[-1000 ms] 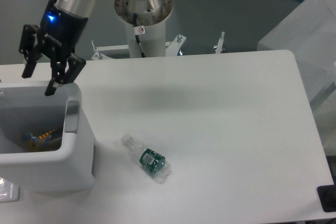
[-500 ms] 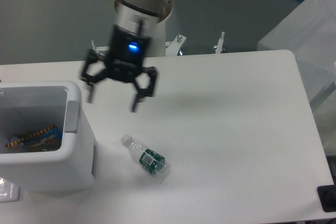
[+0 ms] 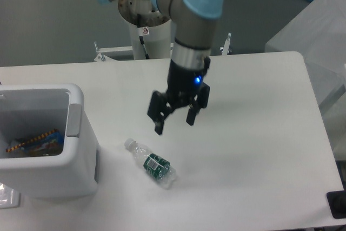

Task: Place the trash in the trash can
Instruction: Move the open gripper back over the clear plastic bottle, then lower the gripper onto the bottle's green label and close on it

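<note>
Crushed clear bottle [image 3: 152, 164] with green label lies on the white table [image 3: 254, 133], below and slightly left of the gripper [image 3: 175, 124]. Gripper hangs above it, fingers spread wide, holding nothing. White trash can [image 3: 75, 150] at left edge; blue snack wrapper [image 3: 33, 141] inside. Grey floor beyond the arm's pedestal [image 3: 147, 36].

Arm reaching forward and down, wrist tilted, gripper [image 3: 174, 125] pointing downward, fingers spread apart, holding nothing
</note>
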